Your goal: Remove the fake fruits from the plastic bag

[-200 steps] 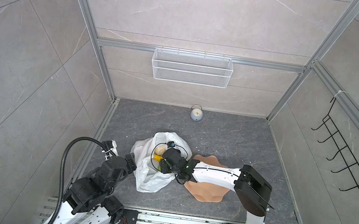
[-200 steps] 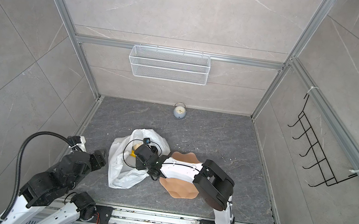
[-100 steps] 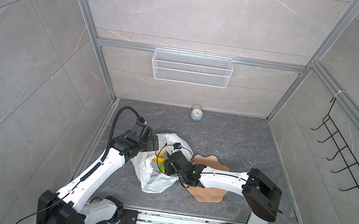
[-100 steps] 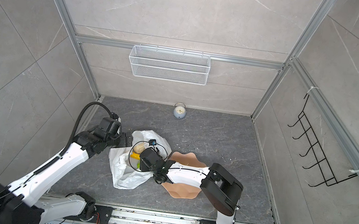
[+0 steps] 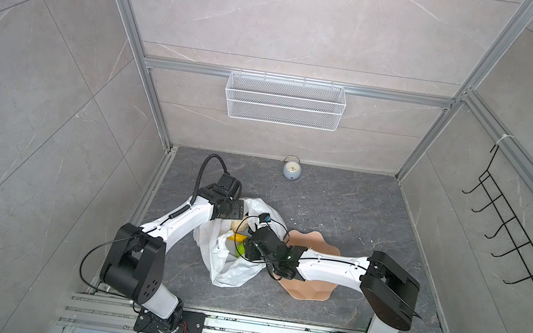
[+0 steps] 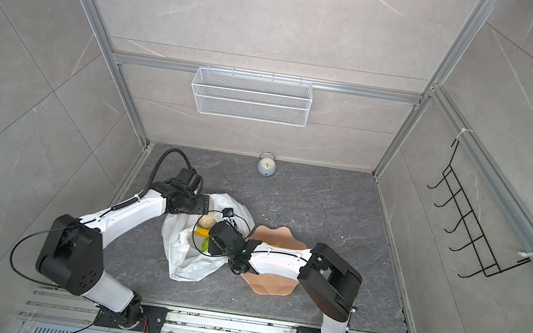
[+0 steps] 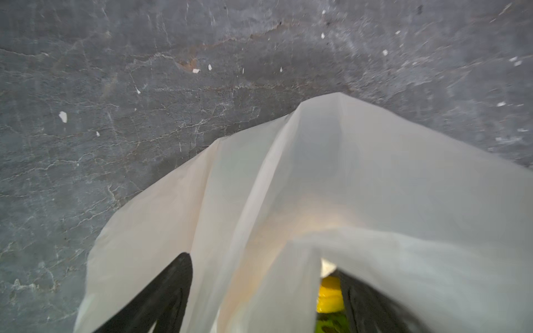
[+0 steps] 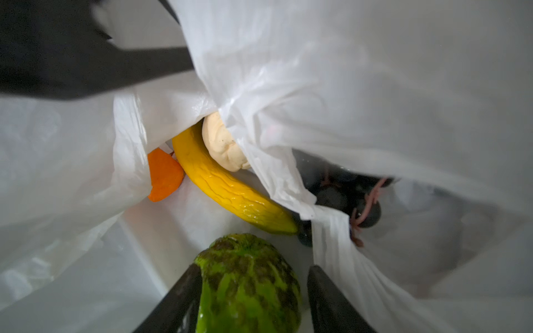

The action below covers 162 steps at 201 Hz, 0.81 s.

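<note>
In both top views the plastic bag [image 5: 232, 272] lies crumpled beside the pink bowl [image 5: 307, 293], the left gripper [image 5: 237, 213] at its far rim and the right gripper [image 5: 244, 247] down in its mouth. The left wrist view shows that claw's fingers [image 7: 167, 288] spread wide astride the bag's wall — clamping nothing. The right wrist view shows the other claw closed on a green fruit [image 8: 248, 288] inside the bag, beside a banana [image 8: 227, 184], beige fruit [image 8: 222, 144], orange fruit [image 8: 163, 178] and grapes [image 8: 366, 213].

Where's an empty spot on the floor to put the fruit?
Most bare floor lies between the clock, the bowl and the right wall. A smaller patch sits in front of the bag, by the rail. Crowded: the bag's mouth, with the left gripper and the right gripper around a green fruit.
</note>
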Available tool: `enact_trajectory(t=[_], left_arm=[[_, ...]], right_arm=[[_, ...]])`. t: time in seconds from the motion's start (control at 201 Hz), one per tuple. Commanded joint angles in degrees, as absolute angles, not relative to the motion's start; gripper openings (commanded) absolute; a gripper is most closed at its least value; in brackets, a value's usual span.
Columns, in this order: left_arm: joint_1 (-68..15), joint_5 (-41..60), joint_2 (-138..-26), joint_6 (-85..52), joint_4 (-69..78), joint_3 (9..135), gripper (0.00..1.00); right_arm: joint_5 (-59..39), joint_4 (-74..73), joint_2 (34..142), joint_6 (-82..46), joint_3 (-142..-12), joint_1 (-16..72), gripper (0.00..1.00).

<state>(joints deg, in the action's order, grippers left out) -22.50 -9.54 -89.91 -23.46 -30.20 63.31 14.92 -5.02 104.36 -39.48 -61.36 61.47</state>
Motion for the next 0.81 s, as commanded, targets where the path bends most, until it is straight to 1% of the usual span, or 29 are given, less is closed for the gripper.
enact_trajectory(t=[0.0,0.05,0.1,0.119,0.169,0.224,0.343,0.433,0.503,0.637,0.801], left_arm=[[-22.2,-13.0,-91.4,-22.0,-29.8,65.5,0.71],[-22.0,-13.3,-91.1,-22.3,-29.4,65.4,0.59],[-22.0,-14.2,-90.0,-22.8,-29.2,65.1,0.42],[-22.0,-14.7,-89.4,-23.1,-29.1,64.9,0.39],[-21.9,-15.7,-87.4,-23.5,-28.2,63.8,0.36],[-21.8,-16.6,-85.0,-23.7,-27.0,62.2,0.22],[-21.4,-16.8,-78.9,-24.2,-23.6,57.9,0.0],[-21.4,-15.9,-73.2,-25.7,-22.0,54.4,0.0],[-21.5,-16.6,-66.6,-28.0,-19.6,49.5,0.0],[-21.5,-20.3,-53.0,-28.3,-17.6,41.8,0.0],[-21.5,-24.5,-41.8,-30.1,-20.8,37.2,0.0]], right_arm=[[16.2,-5.6,102.3,-40.2,-61.0,61.8,0.61],[16.3,-5.6,102.4,-39.9,-61.2,61.8,0.61],[16.6,-5.2,102.7,-39.7,-61.6,61.6,0.61],[16.8,-4.9,102.9,-39.5,-61.9,61.6,0.61],[17.0,-4.5,103.3,-39.1,-62.5,61.5,0.61],[17.2,-4.1,103.8,-38.6,-63.2,61.3,0.61],[17.4,-3.2,104.8,-38.0,-64.8,60.4,0.61],[18.6,-2.4,105.4,-36.2,-66.3,60.1,0.61],[18.9,-1.8,106.2,-34.9,-67.7,59.2,0.61],[17.1,-2.0,109.2,-32.6,-71.0,56.2,0.61],[15.1,-0.1,116.8,-27.6,-82.3,53.9,0.61]])
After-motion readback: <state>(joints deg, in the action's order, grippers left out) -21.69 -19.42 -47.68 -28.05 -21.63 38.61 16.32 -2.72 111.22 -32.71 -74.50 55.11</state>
